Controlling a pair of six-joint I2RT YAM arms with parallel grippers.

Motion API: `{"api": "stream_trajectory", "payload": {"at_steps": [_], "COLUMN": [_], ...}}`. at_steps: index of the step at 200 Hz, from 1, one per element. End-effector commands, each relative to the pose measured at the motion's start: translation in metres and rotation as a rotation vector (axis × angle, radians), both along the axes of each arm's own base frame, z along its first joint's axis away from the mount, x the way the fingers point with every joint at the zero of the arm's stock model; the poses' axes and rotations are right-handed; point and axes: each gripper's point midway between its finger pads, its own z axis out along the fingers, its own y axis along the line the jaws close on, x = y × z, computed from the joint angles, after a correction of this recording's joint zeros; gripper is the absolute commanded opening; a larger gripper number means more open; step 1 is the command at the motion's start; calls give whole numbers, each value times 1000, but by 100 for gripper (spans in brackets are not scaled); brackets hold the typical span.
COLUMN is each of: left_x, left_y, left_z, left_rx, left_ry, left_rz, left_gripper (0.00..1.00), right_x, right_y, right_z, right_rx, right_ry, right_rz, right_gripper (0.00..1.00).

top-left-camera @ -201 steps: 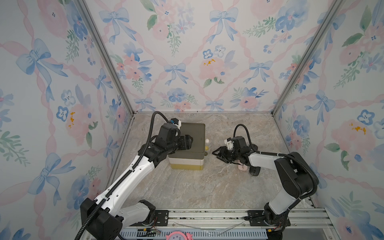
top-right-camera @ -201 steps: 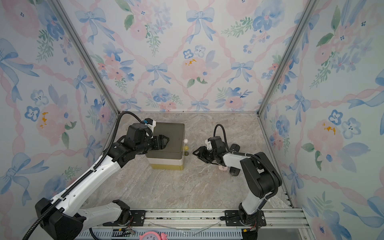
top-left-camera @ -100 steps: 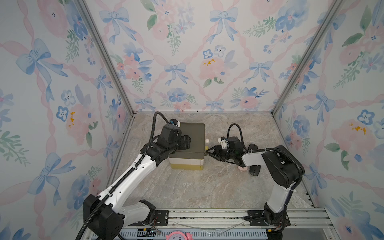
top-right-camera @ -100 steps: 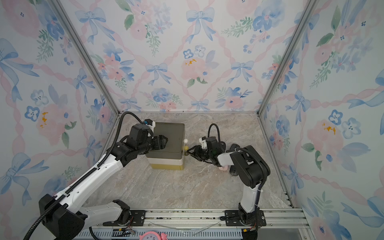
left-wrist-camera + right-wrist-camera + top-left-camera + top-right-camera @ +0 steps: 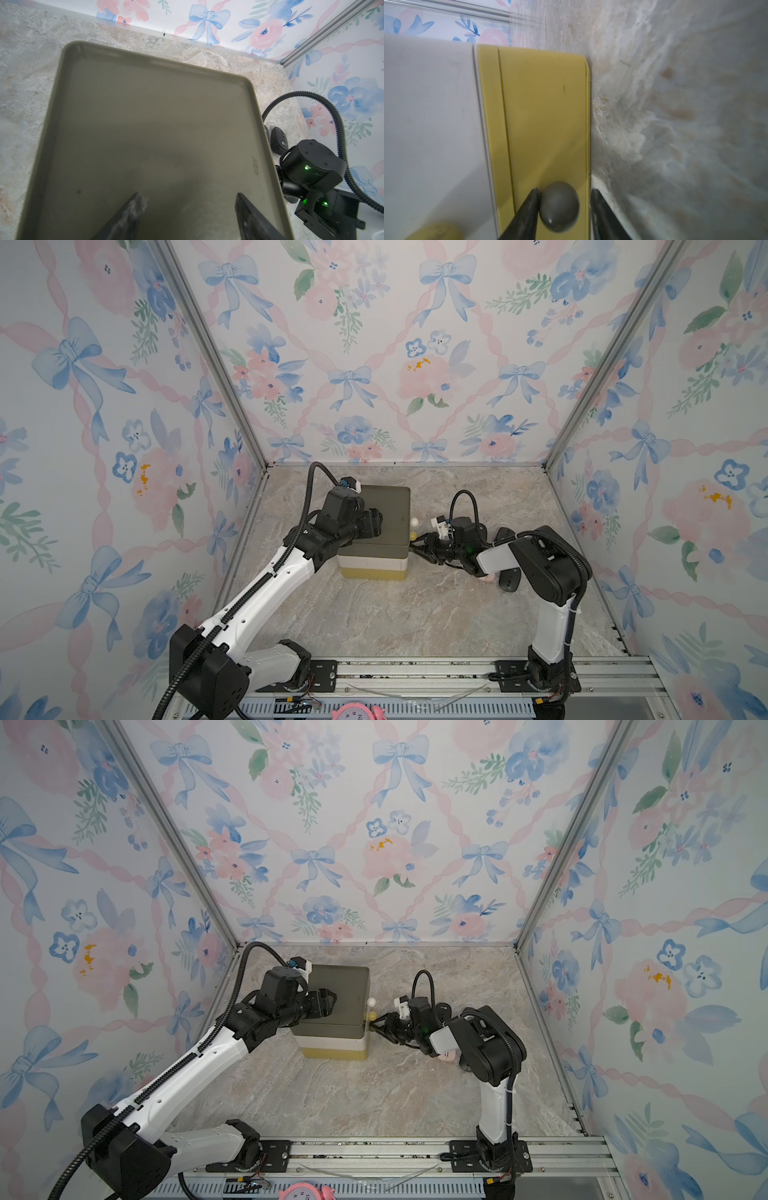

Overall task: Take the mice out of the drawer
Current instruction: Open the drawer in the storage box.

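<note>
A small drawer cabinet [image 5: 386, 506] with an olive top, a white drawer and a yellow bottom drawer [image 5: 546, 116] stands mid-table, all drawers shut. My right gripper [image 5: 565, 190] straddles the bottom drawer's grey knob [image 5: 559, 206]: one finger touches it and a gap shows at the other. My left gripper [image 5: 188, 194] is open with its fingertips over the olive top. Black mice [image 5: 509, 578] [image 5: 278, 141] and a pink mouse [image 5: 488, 577] lie on the table by the right arm, partly hidden by it.
A white knob [image 5: 414, 521] and a yellow knob [image 5: 412, 536] stick out of the cabinet's right face above the grey one. Floral walls close in three sides. A metal rail [image 5: 415, 672] and a pink clock [image 5: 359, 713] sit at the front edge.
My right gripper has moved left to the cabinet's face and its jaws have narrowed around the grey knob. The left arm has stayed on the cabinet top.
</note>
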Motion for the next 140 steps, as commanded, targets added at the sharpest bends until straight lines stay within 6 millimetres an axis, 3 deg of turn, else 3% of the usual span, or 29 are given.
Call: {"api": "stream_trajectory", "payload": {"at_steps": [1, 45, 83, 140], "left_x": [-3, -1, 1, 1], "left_y": [4, 5, 10, 14], "left_z": [-17, -17, -19, -21], "left_rx": [39, 41, 54, 63], "left_ry": [52, 54, 54, 58], "left_rz": [10, 20, 39, 52], "left_gripper": [73, 73, 73, 73], "right_x": [-1, -2, -2, -4], "right_y": [8, 11, -2, -27], "right_z": [4, 5, -4, -1], "right_rx": [33, 46, 30, 16], "right_ry": [-20, -16, 13, 15], "right_rz": [16, 18, -12, -51], "right_gripper": [38, 33, 28, 27]}}
